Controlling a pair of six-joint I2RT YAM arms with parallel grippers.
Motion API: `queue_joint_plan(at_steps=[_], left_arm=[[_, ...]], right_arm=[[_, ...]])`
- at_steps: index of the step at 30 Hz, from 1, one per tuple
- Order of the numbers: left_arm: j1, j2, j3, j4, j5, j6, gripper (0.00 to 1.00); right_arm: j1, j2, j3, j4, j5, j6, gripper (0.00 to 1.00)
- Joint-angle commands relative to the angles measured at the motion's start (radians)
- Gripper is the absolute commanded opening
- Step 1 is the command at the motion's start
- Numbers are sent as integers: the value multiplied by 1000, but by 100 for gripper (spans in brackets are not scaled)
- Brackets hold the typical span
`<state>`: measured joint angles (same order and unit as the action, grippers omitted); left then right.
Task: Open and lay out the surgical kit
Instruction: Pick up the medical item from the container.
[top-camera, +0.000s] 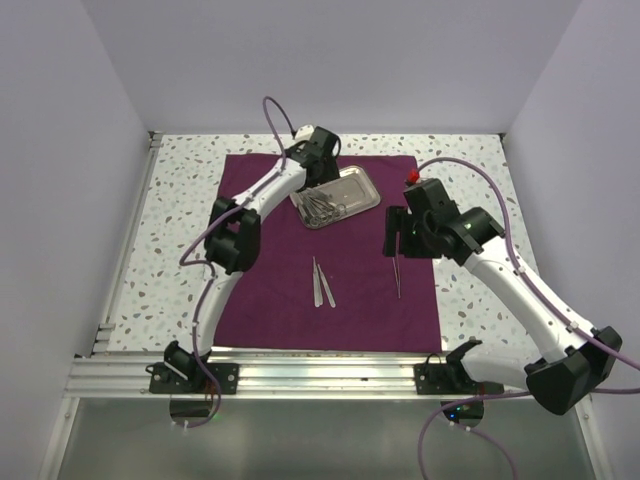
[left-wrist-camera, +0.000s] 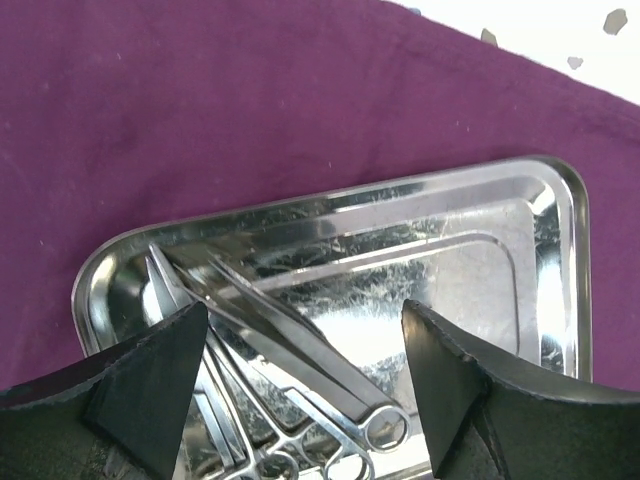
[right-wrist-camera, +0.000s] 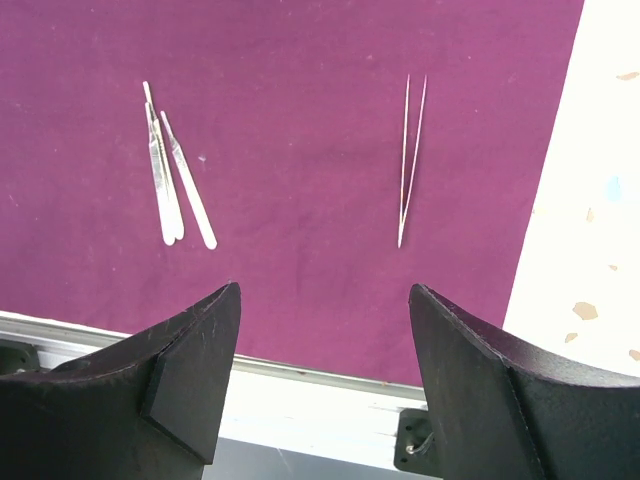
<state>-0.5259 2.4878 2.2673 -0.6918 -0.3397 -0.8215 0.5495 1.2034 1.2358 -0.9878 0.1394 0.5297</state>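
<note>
Left gripper (left-wrist-camera: 305, 335): jaws released, wide apart, empty, directly above the ring-handled instruments (left-wrist-camera: 300, 360) in the near-left end of the tray (left-wrist-camera: 480, 250).

Right gripper (right-wrist-camera: 325, 330): jaws released, empty, above the cloth (right-wrist-camera: 300, 60).

Tweezers (right-wrist-camera: 408, 160) lie near right on the cloth, three flat handles (right-wrist-camera: 168, 205) near centre, and the tray far centre.

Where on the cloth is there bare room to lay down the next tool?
Bare cloth lies between the three flat handles and the tweezers, and in front of them along the rail. The tray is crowded at its left end, tools piled under the open left gripper.
</note>
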Motion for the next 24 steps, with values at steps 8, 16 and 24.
queue_joint_plan(at_steps=[8, 16, 24], left_arm=[[-40, 39, 14, -66, -56, -77, 80], [-36, 95, 47, -12, -50, -74, 68], [-26, 54, 49, 109, -19, -25, 0]], right_arm=[[-2, -28, 14, -48, 23, -42, 72], [-2, -41, 27, -93, 51, -54, 72], [-2, -53, 31, -124, 78, -63, 72]])
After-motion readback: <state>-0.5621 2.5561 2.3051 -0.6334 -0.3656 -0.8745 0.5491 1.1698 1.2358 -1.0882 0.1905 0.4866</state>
